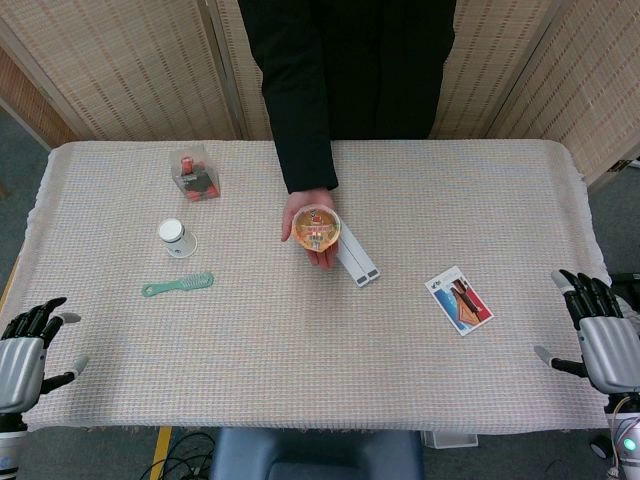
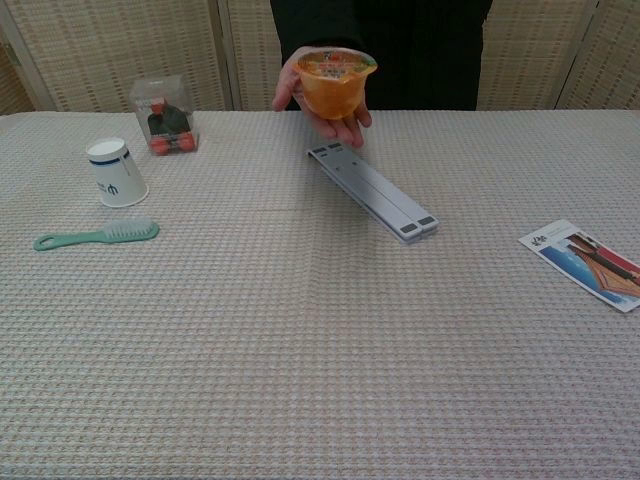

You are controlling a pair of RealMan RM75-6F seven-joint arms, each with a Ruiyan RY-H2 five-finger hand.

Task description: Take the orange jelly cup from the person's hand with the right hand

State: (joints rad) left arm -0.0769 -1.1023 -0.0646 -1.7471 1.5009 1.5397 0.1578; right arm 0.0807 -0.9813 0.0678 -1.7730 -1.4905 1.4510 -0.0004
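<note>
Hands first, nearest the camera: right hand (image 1: pixel 603 335) parked at the tabletop's (image 1: pixel 300 370) near right edge, fingers spread apart, holding nothing. Left hand (image 1: pixel 28 345) same deal at the near left edge, fingers apart, nothing in it. Further out, a blue and white card (image 2: pixel 585 262) lying flat on the right, green brush (image 2: pixel 95 235) on the left. Then a white paper cup (image 2: pixel 116 171) standing upside down, grey folded stand (image 2: pixel 372 191) near the middle. Far side: clear box (image 2: pixel 166 113) with something red inside, plus orange jelly cup (image 2: pixel 335 81) sitting upright in the person's hand (image 2: pixel 325 118), raised above the cloth, well apart from both robot hands.
</note>
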